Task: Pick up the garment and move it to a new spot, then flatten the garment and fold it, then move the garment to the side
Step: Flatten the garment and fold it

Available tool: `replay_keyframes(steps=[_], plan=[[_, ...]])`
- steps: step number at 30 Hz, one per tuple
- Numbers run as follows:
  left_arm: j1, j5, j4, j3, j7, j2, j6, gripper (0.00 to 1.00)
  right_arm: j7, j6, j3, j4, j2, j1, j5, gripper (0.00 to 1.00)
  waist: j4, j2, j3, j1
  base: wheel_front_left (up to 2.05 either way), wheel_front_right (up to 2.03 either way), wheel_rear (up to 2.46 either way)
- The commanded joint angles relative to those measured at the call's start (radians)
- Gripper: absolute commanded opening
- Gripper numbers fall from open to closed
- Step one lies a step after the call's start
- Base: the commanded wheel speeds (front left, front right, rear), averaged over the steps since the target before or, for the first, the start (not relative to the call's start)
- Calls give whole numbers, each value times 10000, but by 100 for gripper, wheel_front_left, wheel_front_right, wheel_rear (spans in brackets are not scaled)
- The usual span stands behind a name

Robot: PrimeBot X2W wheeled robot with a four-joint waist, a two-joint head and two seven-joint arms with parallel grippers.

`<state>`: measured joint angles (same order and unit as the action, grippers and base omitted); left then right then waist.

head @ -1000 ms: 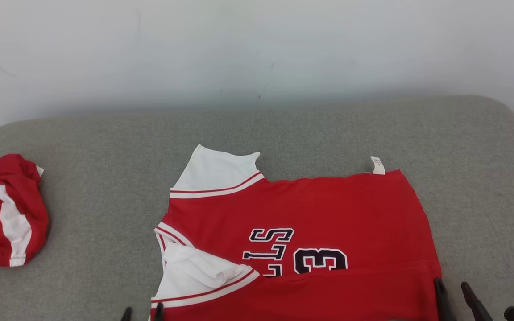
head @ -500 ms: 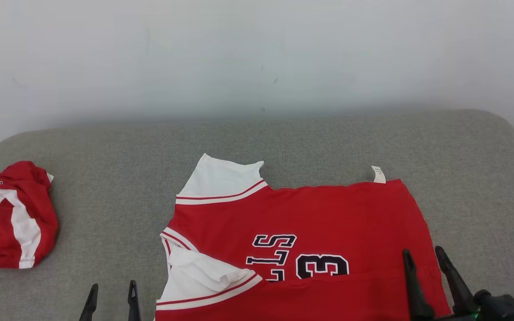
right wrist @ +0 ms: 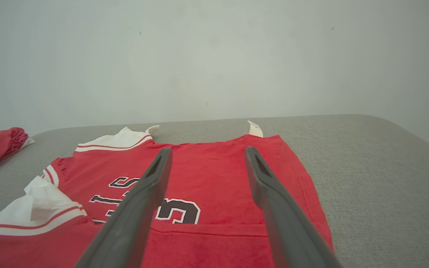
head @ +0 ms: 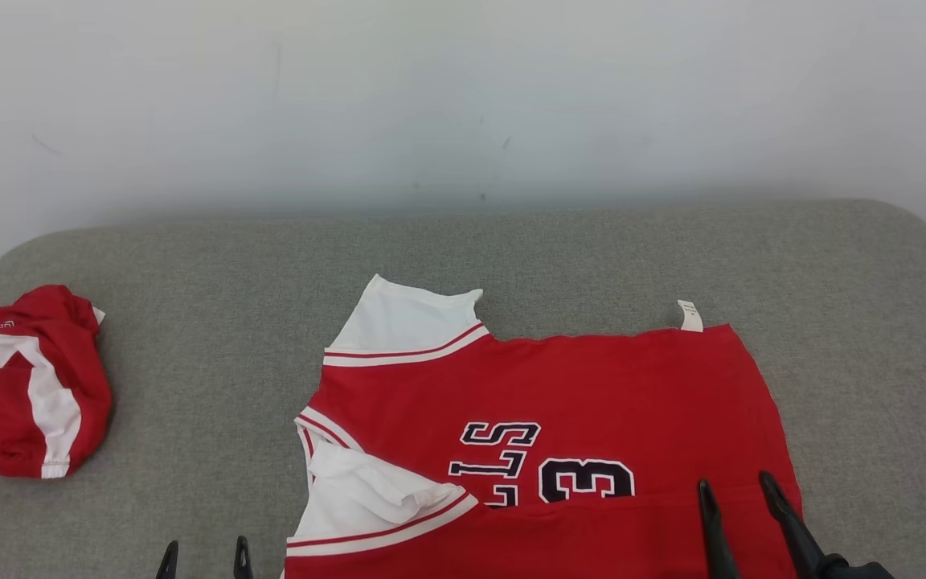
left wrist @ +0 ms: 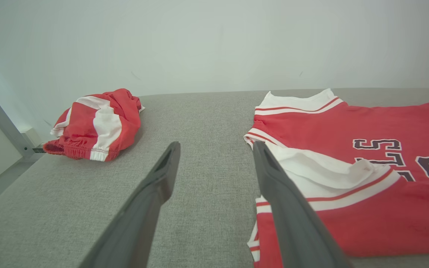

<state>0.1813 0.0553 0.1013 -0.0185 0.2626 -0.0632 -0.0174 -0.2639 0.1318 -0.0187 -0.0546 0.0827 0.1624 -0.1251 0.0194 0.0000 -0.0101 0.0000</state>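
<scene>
Now the grey counter (head: 190, 265) carries the red jersey (head: 592, 378) flat at centre-right, its near part folded up over the number's lower half. Red-and-white shorts (head: 21, 386) lie bunched well apart at the left. The right jaws (fingers (head: 788, 523) wide, holding nothing) hang over the fold's right end; a second ago they stood at the jersey's right edge. The left jaws, equally wide and empty, have left the hem for bare counter. A white label (head: 690, 315) pokes from the far edge.
</scene>
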Motion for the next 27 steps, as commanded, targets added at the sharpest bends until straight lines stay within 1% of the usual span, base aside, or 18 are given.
replay_keyframes(steps=[1, 3, 7, 10, 13, 16, 18, 21, 23, 25, 26, 27], plan=[[71, -4, 22, 47, 32, 22, 45, 100, -3, -24, 38, -2, -57, 43, 66, 100, -1, 0, 2, 0, 0, 0, 0], [88, -30, 66, 66, 32, 50, 85, 100, -3, -24, 72, 9, -103, 73, 142, 100, 1, 0, 7, 0, 0, 0, 0], [-20, 78, 267, 68, 32, 75, 322, 100, -4, -24, 180, 1, -138, 50, 214, 100, -24, 0, 30, 0, 0, 0, 0], [-454, 262, 237, 343, 32, 53, 574, 100, -4, -24, 417, 37, -154, -182, 208, 100, -141, 0, 108, 0, 0, 0, 0], [-975, 354, 345, 693, 32, -103, 844, 100, -3, -24, 587, -76, -117, -509, 238, 100, -349, 0, 242, 0, 0, 0, 0], [-1759, 515, 729, 862, 32, -372, 1146, 100, -4, -24, 679, -349, 8, -1022, 136, 100, -614, 0, 451, 0, 0, 0, 0], [-2423, 683, 1260, 828, 31, -638, 1312, 100, -4, -24, 658, -530, 162, -1488, 92, 100, -790, 0, 675, 0, 0, 0, 0], [-3793, 1062, 1936, 609, 32, -1101, 1426, 100, -3, -24, 669, -840, 351, -2216, 15, 100, -1047, 0, 1167, 0, 0, 0, 0], [-4679, 1265, 2391, 312, 31, -1475, 1482, 100, -3, -24, 599, -1084, 500, -2775, -36, 100, -1215, 0, 1571, 0, 0, 0, 0], [-5677, 1687, 2867, -295, -10, -1932, 1465, 100, -3, -24, 465, -1421, 582, -3351, -79, 100, -1387, 0, 1937, 0, 0, 0, 0], [-5677, 1687, 2867, -295, -10, -1932, 1465, 100, -3, -24, 465, -1421, 582, -3351, -79, 100, -1387, 0, 1937, 0, 0, 0, 0], [-6166, 1958, 3043, -566, -97, -2181, 1455, 100, -3, -24, 367, -1529, 618, -3662, -115, 100, -1496, 0, 2139, 0, 0, 0, 0]])
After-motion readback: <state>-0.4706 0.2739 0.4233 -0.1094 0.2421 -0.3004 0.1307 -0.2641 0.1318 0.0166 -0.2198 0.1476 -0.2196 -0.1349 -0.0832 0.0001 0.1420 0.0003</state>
